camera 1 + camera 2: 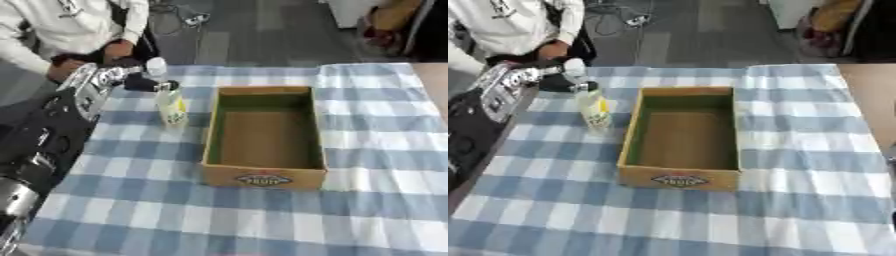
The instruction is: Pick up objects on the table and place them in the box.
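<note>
The left hand (140,82) reaches in from the left at the far side of the table, at the bottle's neck; whether its dark fingers are spread or curled cannot be told. The bottle stands upright, pale yellow and clear, with a label low on its side, just left of the box's far left corner. Its white round cap shows above the fingers. The box (264,176) is open cardboard, empty, on the blue-and-white checked cloth (376,150).
</note>
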